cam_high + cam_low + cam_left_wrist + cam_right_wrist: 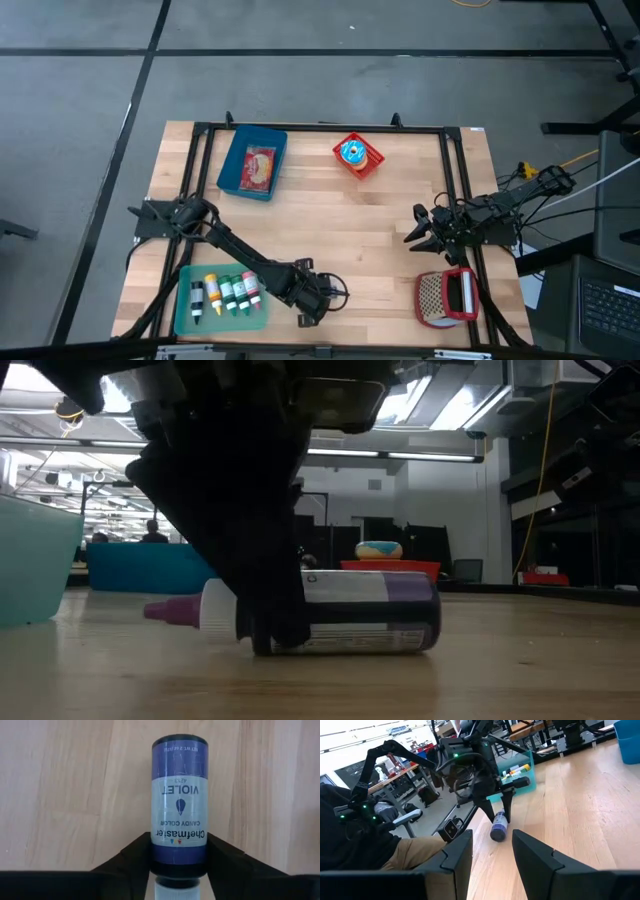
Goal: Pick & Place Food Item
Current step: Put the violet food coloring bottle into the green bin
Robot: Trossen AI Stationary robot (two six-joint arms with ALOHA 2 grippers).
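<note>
While the violet bottle (178, 802) lies on its side on the pale grained wood near the table's (330, 215) front edge, I see my left gripper (318, 297) straddling its capped end, fingers (227, 862) close on both flanks though I cannot tell if they pinch. Just beside stands the teal tray (183, 312) of bottles. Bare boards stretch beyond to the blue bin (251, 163) and red box (357, 155); my right gripper (422, 229) waits spread.

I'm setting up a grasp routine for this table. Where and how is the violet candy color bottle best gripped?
Grip the violet bottle across its round body near the cap end, coming from above. It lies on its side on the table, so both curved sides are exposed. The left claw already straddles it there, one finger on each side.
</note>
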